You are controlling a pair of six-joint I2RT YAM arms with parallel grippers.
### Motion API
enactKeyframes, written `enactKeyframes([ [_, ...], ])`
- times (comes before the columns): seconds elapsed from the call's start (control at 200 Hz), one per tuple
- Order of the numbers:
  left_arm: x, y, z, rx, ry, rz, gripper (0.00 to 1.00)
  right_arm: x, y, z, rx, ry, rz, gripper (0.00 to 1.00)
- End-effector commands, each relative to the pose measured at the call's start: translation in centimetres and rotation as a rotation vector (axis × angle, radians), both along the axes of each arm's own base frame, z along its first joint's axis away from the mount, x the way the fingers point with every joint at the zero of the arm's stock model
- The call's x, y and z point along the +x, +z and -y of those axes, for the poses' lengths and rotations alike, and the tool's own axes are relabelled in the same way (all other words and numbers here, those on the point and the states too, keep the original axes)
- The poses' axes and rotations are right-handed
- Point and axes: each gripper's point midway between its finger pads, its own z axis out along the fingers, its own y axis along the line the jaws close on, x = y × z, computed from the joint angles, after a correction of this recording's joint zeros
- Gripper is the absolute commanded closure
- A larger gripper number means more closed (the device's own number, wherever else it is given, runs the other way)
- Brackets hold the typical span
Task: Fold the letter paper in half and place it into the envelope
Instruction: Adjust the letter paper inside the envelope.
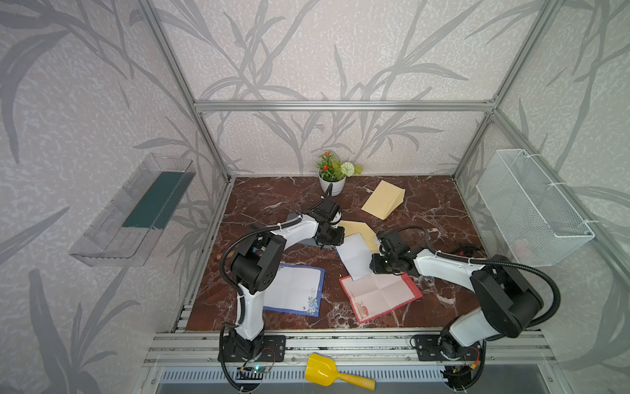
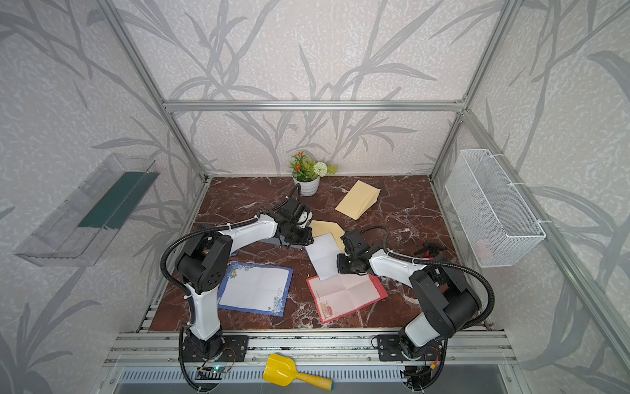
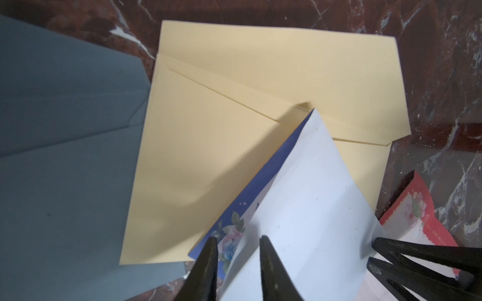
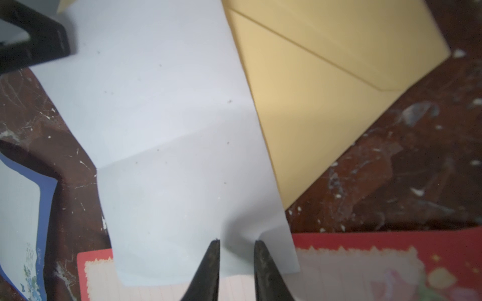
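Marble tabletop (image 1: 426,211) spans the cell floor. Grey envelope (image 3: 65,156) is almost wholly hidden under the left arm in both top views. Yellow envelope (image 3: 221,156) overlaps its edge, flap open, partly covered by the folded letter paper (image 1: 354,256), whose corner reaches the pocket's edge; whether it is inside is unclear. Right gripper (image 4: 236,241) is part open over a pucker at the paper's other end. Left gripper (image 3: 238,238) straddles the flowered edge, jaws narrowly apart; whether they pinch it cannot be told.

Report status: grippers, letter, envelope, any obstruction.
Right gripper part open over near end of folded letter paper. Left gripper straddling its edge, grip unclear. Paper corner over yellow envelope mouth, not inside. Red-bordered sheet underneath, nothing blocking.
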Motion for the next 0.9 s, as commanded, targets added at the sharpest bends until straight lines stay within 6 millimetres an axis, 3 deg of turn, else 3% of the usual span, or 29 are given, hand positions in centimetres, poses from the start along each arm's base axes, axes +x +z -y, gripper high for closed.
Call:
enactKeyframes([
  [0.0, -0.9, 0.7, 0.1, -0.016, -0.027, -0.020, 0.73, 1.0, 0.6, -0.3, -0.004, 0.006, 0.025, 0.75],
  [0.195, -1.3, 1.3, 0.1, -0.025, -0.030, -0.027, 1.00, 1.4, 1.1, -0.4, 0.003, 0.005, 0.037, 0.75],
  [0.405, -0.8, 2.4, -1.4, 0.022, 0.070, 0.000, 1.00, 2.1, 2.1, -0.5, 0.015, 0.002, 0.055, 0.69],
  [0.6, 0.1, 5.6, -2.6, -0.063, 0.256, 0.128, 1.00, 2.7, 3.7, -1.0, 0.036, 0.008, 0.083, 0.62],
  [0.895, -0.5, 4.9, -5.0, -0.128, 0.523, 0.238, 1.00, 3.7, 6.1, -3.3, 0.063, 0.061, 0.136, 0.62],
])
